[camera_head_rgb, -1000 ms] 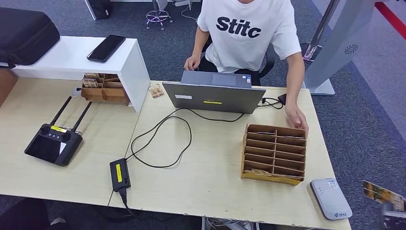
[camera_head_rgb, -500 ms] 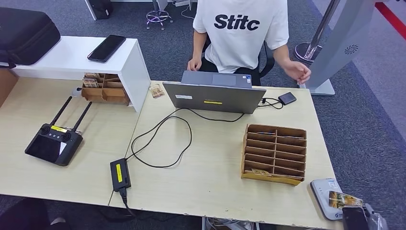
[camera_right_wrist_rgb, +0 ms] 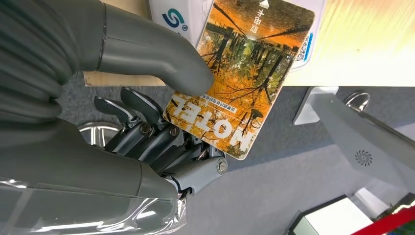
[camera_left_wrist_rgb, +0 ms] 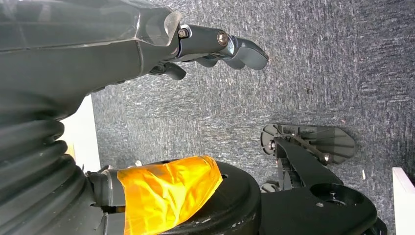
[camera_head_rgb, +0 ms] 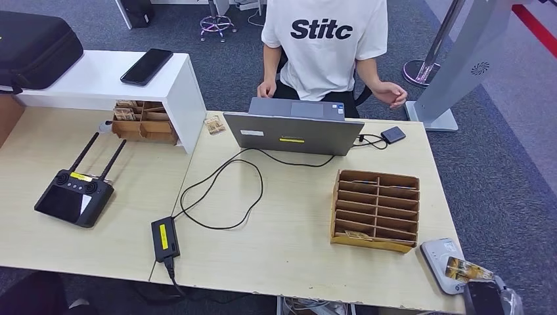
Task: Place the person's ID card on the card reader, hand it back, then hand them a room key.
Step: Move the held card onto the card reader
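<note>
The card bears an orange forest picture and the word HOTEL. My right hand pinches it between thumb and fingers at the table's near right corner. In the right wrist view the card reaches from my right hand over the white card reader; whether it touches, I cannot tell. The grey-white card reader lies flat beside the cardboard organiser. My left hand hangs over the carpet with fingers stretched out, holding nothing. The person sits behind the laptop, one hand held off the table.
A cardboard slot organiser holding a card stands left of the reader. A laptop, cables, a power adapter and a remote controller lie on the table. A white shelf with a phone stands at the far left.
My right hand has lowered the card over the reader. The person's hand has drawn back from the organiser to their side.
</note>
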Robot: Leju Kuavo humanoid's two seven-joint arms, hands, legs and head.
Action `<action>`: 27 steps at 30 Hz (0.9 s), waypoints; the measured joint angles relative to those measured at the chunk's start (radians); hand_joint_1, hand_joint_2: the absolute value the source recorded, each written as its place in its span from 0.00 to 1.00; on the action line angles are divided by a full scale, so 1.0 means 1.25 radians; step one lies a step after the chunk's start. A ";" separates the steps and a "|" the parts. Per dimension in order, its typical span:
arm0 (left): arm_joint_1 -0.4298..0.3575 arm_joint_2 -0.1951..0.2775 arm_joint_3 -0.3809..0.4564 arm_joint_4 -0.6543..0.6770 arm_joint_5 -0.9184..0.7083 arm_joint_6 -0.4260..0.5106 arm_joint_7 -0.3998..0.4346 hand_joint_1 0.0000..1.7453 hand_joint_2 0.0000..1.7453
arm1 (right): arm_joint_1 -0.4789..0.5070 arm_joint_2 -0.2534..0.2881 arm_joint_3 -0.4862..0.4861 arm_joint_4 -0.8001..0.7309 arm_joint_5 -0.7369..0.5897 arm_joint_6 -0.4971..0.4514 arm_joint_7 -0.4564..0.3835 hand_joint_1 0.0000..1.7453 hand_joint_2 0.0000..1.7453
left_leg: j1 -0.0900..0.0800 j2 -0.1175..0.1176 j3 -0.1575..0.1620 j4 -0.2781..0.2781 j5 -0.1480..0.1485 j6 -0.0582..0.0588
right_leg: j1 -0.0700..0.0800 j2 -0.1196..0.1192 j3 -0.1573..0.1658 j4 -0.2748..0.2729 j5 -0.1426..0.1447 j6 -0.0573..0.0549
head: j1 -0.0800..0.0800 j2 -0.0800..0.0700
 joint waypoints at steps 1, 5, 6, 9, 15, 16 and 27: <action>0.000 0.000 0.000 0.000 0.001 0.000 0.000 0.00 1.00 | 0.001 0.000 0.000 -0.005 -0.009 0.006 -0.001 1.00 1.00 | 0.000 0.000 0.000 0.000 0.000 0.000 | 0.000 0.000 0.000 0.000 0.000 0.000 | 0.000 0.000; 0.000 0.000 0.000 0.000 0.005 -0.002 -0.002 0.00 1.00 | 0.020 0.000 0.004 -0.056 -0.059 0.035 -0.006 1.00 1.00 | 0.000 -0.001 -0.001 0.000 0.000 0.000 | 0.000 -0.001 0.000 0.000 0.000 0.000 | 0.000 0.000; 0.000 0.000 0.000 0.000 0.005 -0.002 -0.003 0.00 1.00 | 0.026 0.000 0.006 -0.076 -0.071 0.040 -0.006 1.00 1.00 | 0.000 -0.001 -0.001 0.000 0.000 0.000 | 0.000 -0.001 0.000 0.000 0.000 0.000 | 0.000 0.000; 0.001 0.000 0.000 0.000 0.006 -0.002 -0.005 0.00 1.00 | 0.047 0.000 0.012 -0.151 -0.105 0.052 -0.005 1.00 1.00 | 0.000 -0.001 -0.001 0.000 0.000 0.000 | 0.000 -0.001 -0.001 0.000 0.000 0.000 | 0.000 0.000; 0.001 0.000 0.000 0.000 0.006 -0.002 -0.009 0.00 1.00 | 0.087 0.002 0.018 -0.319 -0.170 0.055 -0.010 1.00 1.00 | 0.000 -0.001 -0.002 0.000 0.000 0.000 | 0.000 -0.001 -0.002 0.000 -0.001 0.000 | 0.000 0.000; 0.001 0.000 0.000 0.000 0.006 -0.002 -0.010 0.00 1.00 | 0.093 0.002 0.020 -0.348 -0.179 0.054 -0.012 1.00 1.00 | 0.000 -0.001 -0.002 0.000 0.000 0.000 | 0.000 -0.001 -0.002 0.000 -0.001 0.000 | 0.000 0.000; -0.003 0.005 -0.005 0.000 -0.028 -0.018 -0.003 0.00 1.00 | 0.066 -0.097 0.158 -0.492 -0.165 -0.067 0.029 1.00 1.00 | 0.000 0.001 -0.002 0.000 0.000 0.000 | 0.000 0.001 -0.001 0.000 0.001 0.000 | 0.000 0.000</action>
